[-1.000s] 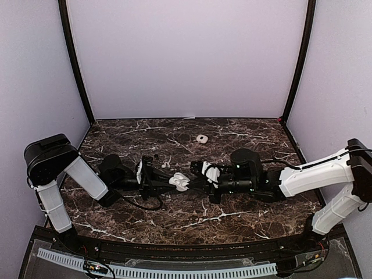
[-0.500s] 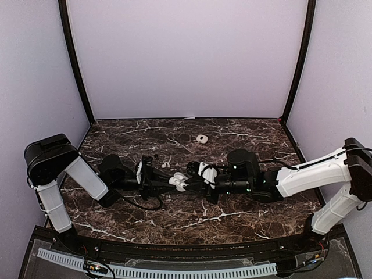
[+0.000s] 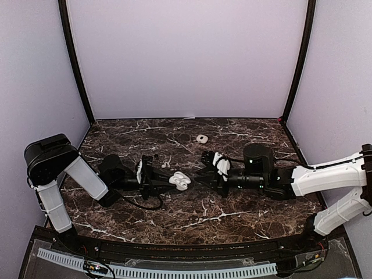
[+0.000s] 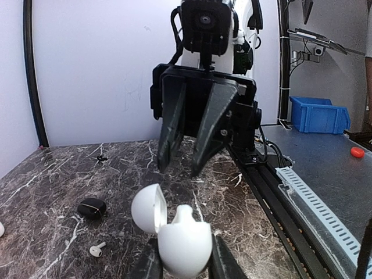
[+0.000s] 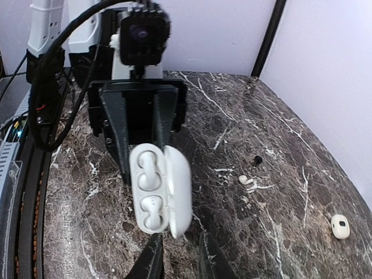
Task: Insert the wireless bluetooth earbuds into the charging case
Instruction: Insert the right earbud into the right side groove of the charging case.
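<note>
Left arm (image 3: 87,180): we saw it lying low over the worktop (image 3: 232,215), reaching in from the left edge, wrist level.
Left gripper (image 3: 170,181): pinching the charging case (image 5: 160,189) from below, lid swung open.
Right arm (image 3: 325,177): stretched low from the right edge, nose to nose with its partner.
Right gripper (image 4: 180,167): fingers spread, nothing between them, just short of the case.
Earbuds (image 5: 148,174): two white ones sat in the case's wells!
Loose bud (image 4: 96,250): white, lying mid-worktop, a small black piece (image 4: 92,207) near it.
Second case (image 3: 201,138): white pebble toward the far edge, its dark mark unreadable.
</note>
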Robot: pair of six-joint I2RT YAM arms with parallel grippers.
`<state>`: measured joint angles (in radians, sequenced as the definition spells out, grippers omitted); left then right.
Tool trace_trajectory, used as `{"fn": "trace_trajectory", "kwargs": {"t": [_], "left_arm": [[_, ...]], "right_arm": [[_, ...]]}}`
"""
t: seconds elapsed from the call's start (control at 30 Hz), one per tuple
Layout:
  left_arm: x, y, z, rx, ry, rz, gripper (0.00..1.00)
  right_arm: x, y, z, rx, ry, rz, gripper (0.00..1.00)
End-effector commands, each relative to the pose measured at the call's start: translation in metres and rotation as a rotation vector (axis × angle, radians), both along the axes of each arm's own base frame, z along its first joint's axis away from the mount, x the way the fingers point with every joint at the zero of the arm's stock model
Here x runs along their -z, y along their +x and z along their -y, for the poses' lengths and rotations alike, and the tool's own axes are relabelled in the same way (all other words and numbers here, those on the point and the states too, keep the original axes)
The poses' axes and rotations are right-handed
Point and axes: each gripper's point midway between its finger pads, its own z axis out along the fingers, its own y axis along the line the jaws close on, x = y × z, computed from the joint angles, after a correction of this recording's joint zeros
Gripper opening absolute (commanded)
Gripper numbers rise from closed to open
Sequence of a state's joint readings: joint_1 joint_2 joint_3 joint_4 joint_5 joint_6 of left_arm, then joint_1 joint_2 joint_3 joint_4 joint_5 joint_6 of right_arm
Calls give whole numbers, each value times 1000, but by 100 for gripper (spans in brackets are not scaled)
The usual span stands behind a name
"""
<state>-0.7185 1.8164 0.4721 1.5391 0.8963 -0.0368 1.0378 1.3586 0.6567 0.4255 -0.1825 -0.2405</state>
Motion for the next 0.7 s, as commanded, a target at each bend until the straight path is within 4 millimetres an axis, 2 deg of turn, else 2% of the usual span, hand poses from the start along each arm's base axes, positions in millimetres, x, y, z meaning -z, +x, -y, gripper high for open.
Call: {"fn": "trace_trajectory", "kwargs": {"t": [0.0,0.17,0.4,0.5,0.57,0.67], "left_arm": [[-11,1,1,-18,-27,44,0],[-13,4,0,-40,-27,53,0],[-14,6,-2,-57,-25,60,0],[-13,7,-1,-64,-23,57,0],[-14,7,-1,-63,-23,56,0],[-13,7,-2,-65,-22,57,0]], "right_arm": [[-16,22,25,82,67,-41,21],[-24,56,57,232,128,-93,25],[-26,84,87,362,217,-167,30],[-27,96,99,437,271,-227,39],[-26,107,109,522,308,-273,50],[-29,110,114,544,349,-317,59]]}}
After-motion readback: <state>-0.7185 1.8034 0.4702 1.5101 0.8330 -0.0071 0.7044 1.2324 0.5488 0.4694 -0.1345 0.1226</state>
